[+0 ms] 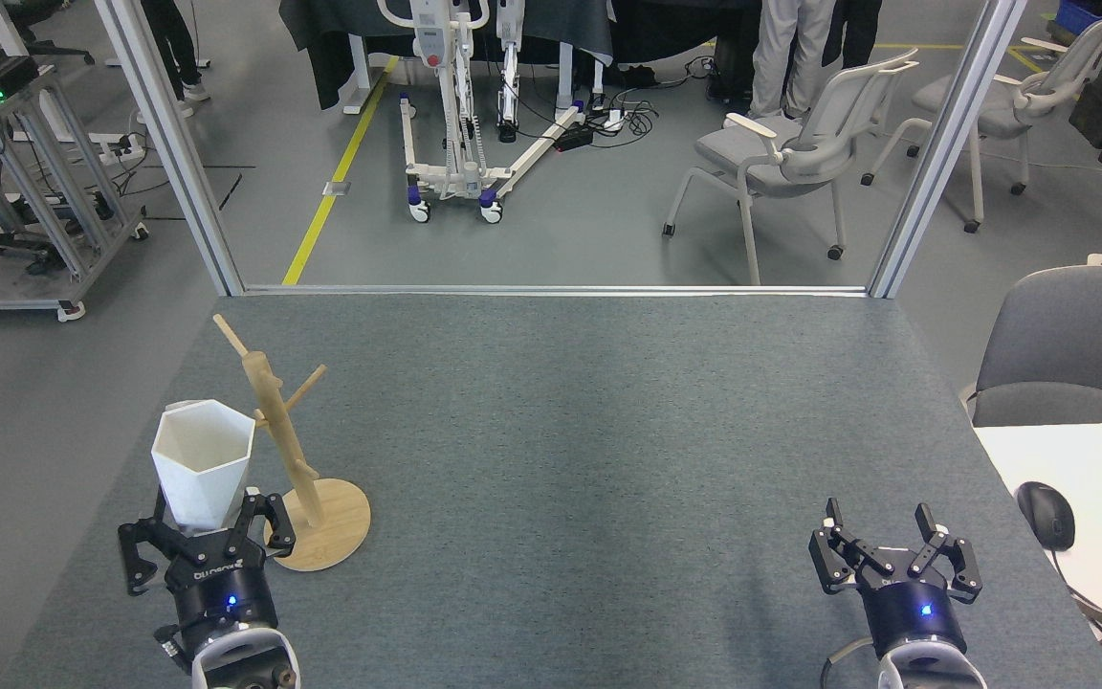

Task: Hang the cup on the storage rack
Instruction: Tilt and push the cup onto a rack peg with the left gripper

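1. Surface: grey felt-like table, matte and fine-grained. Beyond its far edge lie a smooth grey floor, a yellow floor line and grey chairs.
2. Landmark: the storage rack, near the table's left front corner. Light wood; flat round base, slim post leaning slightly, short angled pegs.
3. Left gripper: just left of and in front of the rack's base, pointing away from the camera. Black, jointed fingers closed on the cup's narrow base, holding the cup.
4. Cup: white, faceted, six-sided rim, tapering downward, matte. Upright, directly left of the rack's post, rim close beside the post. Not hung on any peg; handle not visible.
5. Right gripper: well to the right of the rack, near the table's right front corner, pointing forward. Jaws spread, nothing between them.
6. A black mouse on a white desk lies further right.
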{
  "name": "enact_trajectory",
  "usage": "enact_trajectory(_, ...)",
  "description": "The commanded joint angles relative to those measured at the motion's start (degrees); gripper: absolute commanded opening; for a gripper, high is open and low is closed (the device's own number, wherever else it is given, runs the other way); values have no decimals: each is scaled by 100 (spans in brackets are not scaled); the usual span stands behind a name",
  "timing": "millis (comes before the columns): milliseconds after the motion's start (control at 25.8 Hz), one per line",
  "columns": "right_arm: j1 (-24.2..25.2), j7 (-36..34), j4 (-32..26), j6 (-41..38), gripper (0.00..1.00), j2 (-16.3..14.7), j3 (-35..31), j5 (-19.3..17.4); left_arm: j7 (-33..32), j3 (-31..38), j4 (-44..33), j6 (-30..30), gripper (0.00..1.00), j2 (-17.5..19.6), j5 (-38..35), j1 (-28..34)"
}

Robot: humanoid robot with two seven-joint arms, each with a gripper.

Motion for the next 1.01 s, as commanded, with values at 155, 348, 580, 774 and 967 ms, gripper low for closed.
enact_trajectory(155, 0, -1, 5, 1, 99, 1, 0, 0, 0, -47, 7, -4, 0, -16, 0, 38)
enact_trajectory(348, 0, -1, -3, 10, 99, 18, 0, 0, 0, -56, 7, 5, 0, -16, 0, 47)
enact_trajectory(580, 9, -1, -3, 10, 99, 18, 0, 0, 26, -144, 7, 5, 2, -33, 0, 56)
enact_trajectory(774, 9, -1, -3, 10, 99, 27, 0, 0, 79, -144, 16, 5, 4, -51, 0, 56)
enact_trajectory(967, 9, -1, -3, 10, 99, 27, 0, 0, 88, -161, 16, -4, 12, -60, 0, 56)
